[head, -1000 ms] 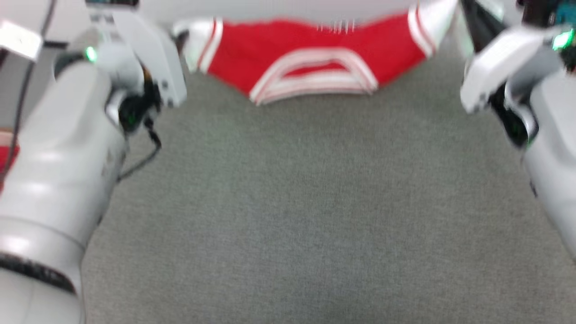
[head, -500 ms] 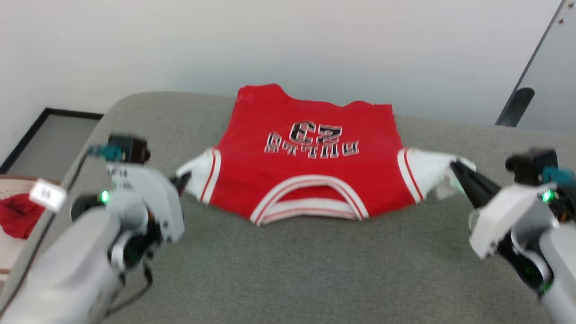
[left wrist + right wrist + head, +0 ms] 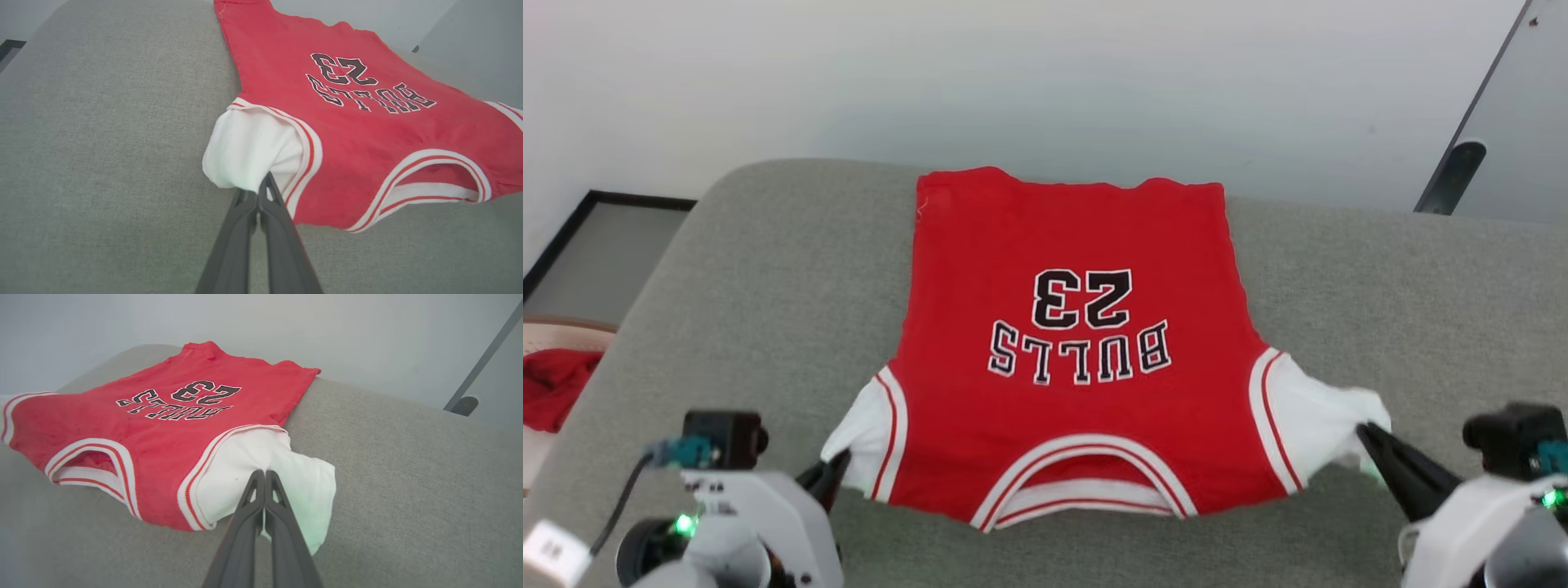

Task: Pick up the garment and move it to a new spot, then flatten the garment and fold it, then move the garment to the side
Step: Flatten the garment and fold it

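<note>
Red, white-sleeved garment (image 3: 1070, 237) is held up spread by its sleeves, black numerals (image 3: 1082, 298) facing up.

One red jersey (image 3: 1070, 245), bearing two white sleeves (image 3: 1307, 416), two black numerals (image 3: 1082, 298), five letters (image 3: 1080, 353). One left gripper (image 3: 262, 183) plus one right gripper (image 3: 264, 475), two altogether. Two black wrist cameras (image 3: 723, 437). One grey cushioned top (image 3: 768, 286). One bunched red cloth (image 3: 551, 392). One basket (image 3: 560, 327).

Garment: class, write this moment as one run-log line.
garment: spread, print up, held over grey surface; left gripper: shut on white sleeve; right gripper: shut on other white sleeve; fold: not begun
</note>
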{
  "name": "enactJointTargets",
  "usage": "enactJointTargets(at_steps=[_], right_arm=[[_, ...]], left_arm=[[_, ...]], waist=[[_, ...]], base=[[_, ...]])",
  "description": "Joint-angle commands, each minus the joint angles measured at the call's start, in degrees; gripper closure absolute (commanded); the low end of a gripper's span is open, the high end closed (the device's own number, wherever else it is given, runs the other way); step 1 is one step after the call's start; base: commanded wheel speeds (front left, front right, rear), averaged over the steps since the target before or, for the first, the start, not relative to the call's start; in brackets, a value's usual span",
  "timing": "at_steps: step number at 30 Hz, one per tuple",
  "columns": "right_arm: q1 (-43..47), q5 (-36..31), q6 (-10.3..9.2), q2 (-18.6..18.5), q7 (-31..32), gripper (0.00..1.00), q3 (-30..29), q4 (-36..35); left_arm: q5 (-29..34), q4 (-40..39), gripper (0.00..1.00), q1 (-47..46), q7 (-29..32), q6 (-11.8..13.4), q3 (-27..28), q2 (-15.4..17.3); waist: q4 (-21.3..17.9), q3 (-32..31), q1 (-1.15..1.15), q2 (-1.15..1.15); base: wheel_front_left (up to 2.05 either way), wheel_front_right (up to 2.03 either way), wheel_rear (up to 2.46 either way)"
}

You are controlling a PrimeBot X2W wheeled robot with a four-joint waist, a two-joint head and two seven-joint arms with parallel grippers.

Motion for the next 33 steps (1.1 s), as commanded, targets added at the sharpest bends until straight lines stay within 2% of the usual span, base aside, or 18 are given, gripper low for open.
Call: enactJointTargets(at_steps=[1, 7, 11, 21, 22, 23, 33], right_arm=[[1.3, -0.4, -0.06, 0.4, 0.6, 1.00, -0.9, -1.3], [10.1, -2.7, -0.06, 4.6, 5.9, 1.00, -6.1, -10.5], [13.7, -3.7, -0.06, 7.0, 7.7, 1.00, -8.0, -13.6], [12.7, -5.9, -0.06, 6.8, 7.4, 1.00, -5.5, -10.6], [12.6, -6.1, -0.06, 6.8, 7.5, 0.61, -5.4, -9.9], [12.4, -6.4, -0.06, 6.4, 7.7, 0.00, -5.0, -9.5], [11.3, -5.3, -0.06, 5.8, 9.5, 0.00, -5.2, -10.4]], left_arm=[[-0.1, -0.7, 1.00, 1.2, -0.5, 0.7, 0.3, 0.4], [-0.4, -5.8, 1.00, 7.0, -3.5, 4.8, 1.1, 1.3], [-0.9, -7.2, 1.00, 9.0, -5.3, 6.0, 1.6, 0.7], [0.2, -3.9, 1.00, 7.8, -7.0, 4.3, 0.6, -1.9], [0.3, -3.5, 1.00, 7.6, -7.1, 4.0, 0.5, -2.1], [0.3, -3.2, 1.00, 7.4, -7.3, 3.7, 0.3, -2.5], [-0.4, 0.1, 1.00, 7.5, -9.7, 1.6, 0.8, -4.6]], waist=[[-0.4, 0.8, 0.00, 0.00], [-0.5, 3.0, 0.00, 0.00], [-0.5, 4.4, 0.00, 0.00], [-0.1, 6.2, 0.00, 0.00], [0.0, 6.2, 0.00, 0.00], [0.1, 6.2, 0.00, 0.00], [0.1, 5.7, 0.00, 0.00]], base=[[0.00, 0.00, 0.00], [0.00, 0.00, 0.00], [0.00, 0.00, 0.00], [0.00, 0.00, 0.00], [0.00, 0.00, 0.00], [0.00, 0.00, 0.00], [0.00, 0.00, 0.00]])
